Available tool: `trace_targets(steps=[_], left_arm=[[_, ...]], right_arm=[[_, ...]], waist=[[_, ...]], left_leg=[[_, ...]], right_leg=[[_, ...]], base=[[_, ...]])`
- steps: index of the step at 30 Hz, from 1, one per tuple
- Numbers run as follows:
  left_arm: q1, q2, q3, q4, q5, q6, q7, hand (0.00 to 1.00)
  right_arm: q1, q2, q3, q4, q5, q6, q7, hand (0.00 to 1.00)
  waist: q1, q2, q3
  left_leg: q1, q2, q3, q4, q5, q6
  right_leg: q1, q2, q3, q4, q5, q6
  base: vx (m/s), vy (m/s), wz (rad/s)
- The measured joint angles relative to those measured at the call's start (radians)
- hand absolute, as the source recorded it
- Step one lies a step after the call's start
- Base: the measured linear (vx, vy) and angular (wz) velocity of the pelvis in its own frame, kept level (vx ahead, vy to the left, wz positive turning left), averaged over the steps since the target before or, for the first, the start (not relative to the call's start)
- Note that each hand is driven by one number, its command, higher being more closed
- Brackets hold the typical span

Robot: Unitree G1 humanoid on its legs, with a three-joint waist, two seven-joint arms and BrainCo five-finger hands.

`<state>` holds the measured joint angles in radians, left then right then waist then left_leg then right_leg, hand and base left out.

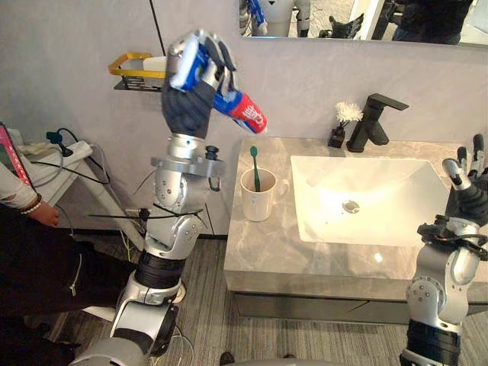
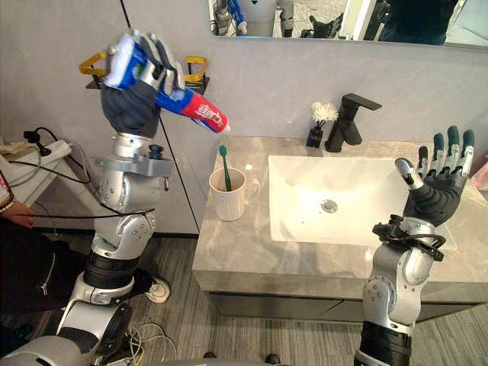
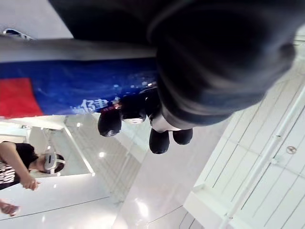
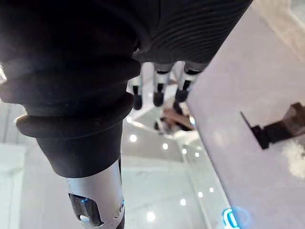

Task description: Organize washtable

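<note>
Grey marble washtable point(image 1: 259, 255) against grey wall, white sink point(image 1: 396, 191) in right part. Yellow basket point(image 1: 128, 65) on wall past left edge. Left hand point(image 1: 191, 91) raised high there, clenched round toothpaste tube point(image 1: 244, 110), red end slanting down. Mug point(image 1: 257, 202) with green toothbrush point(image 1: 255, 164) near left edge. Black faucet point(image 1: 372, 120) at back edge. Right hand point(image 2: 435, 187) upright over right side, fingers straight, empty.

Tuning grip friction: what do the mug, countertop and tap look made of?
Cream handled mug: glazed ceramic, likely; soft sheen. Grey veined countertop: polished stone or stone-look; light glints on it. Angular black tap: matte-coated metal, probably; no glare.
</note>
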<state>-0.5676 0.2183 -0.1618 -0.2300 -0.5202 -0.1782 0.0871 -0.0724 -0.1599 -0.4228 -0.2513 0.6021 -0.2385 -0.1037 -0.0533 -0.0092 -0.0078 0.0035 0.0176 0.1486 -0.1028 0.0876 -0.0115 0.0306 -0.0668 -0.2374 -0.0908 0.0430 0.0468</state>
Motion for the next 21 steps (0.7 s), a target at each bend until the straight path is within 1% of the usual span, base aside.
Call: trace_targets(steps=[4, 8, 11, 17, 21], left_arm=[[0.017, 0.001, -0.025, 0.047, 0.033, 0.027, 0.000, 1.00], [0.045, 0.001, -0.032, 0.057, 0.058, 0.044, -0.006, 1.00], [0.046, 0.002, -0.033, 0.084, 0.063, 0.060, -0.021, 1.00], [0.047, 0.003, -0.033, 0.084, 0.072, 0.062, -0.023, 1.00], [0.073, 0.029, -0.032, 0.084, 0.081, 0.062, -0.038, 1.00]], right_arm=[[0.030, 0.006, 0.015, 0.000, 0.075, -0.002, 0.019, 0.00], [0.042, 0.035, 0.029, 0.000, 0.103, -0.002, 0.020, 0.00], [0.042, 0.036, 0.041, 0.000, 0.103, 0.000, 0.020, 0.00], [0.085, 0.035, 0.039, 0.000, 0.103, 0.008, 0.023, 0.00], [0.121, 0.035, 0.036, 0.000, 0.115, 0.013, 0.051, 0.00]], waist=[[0.000, 0.002, 0.001], [-0.005, 0.003, 0.000], [-0.003, 0.003, 0.000], [0.006, 0.003, 0.000], [0.005, 0.013, -0.004]], left_leg=[[0.000, 0.001, -0.001, 0.000, 0.000, 0.000], [0.000, 0.000, -0.004, 0.000, 0.000, 0.000], [0.000, -0.001, -0.008, 0.000, 0.000, 0.000], [0.000, -0.002, -0.014, 0.000, 0.000, 0.000], [0.001, -0.004, -0.017, 0.000, 0.000, 0.000]], right_leg=[[0.000, 0.001, 0.000, 0.000, 0.000, 0.000], [0.001, 0.000, -0.001, 0.000, 0.000, 0.000], [0.002, -0.001, -0.004, 0.000, 0.001, -0.001], [0.011, -0.002, -0.011, 0.000, 0.003, -0.005], [0.014, -0.003, -0.013, 0.000, 0.003, -0.004]], base=[[0.00, 0.000, 0.00], [0.00, 0.000, 0.00], [0.01, 0.009, 0.03], [0.01, 0.004, 0.03], [0.00, 0.000, 0.01]])
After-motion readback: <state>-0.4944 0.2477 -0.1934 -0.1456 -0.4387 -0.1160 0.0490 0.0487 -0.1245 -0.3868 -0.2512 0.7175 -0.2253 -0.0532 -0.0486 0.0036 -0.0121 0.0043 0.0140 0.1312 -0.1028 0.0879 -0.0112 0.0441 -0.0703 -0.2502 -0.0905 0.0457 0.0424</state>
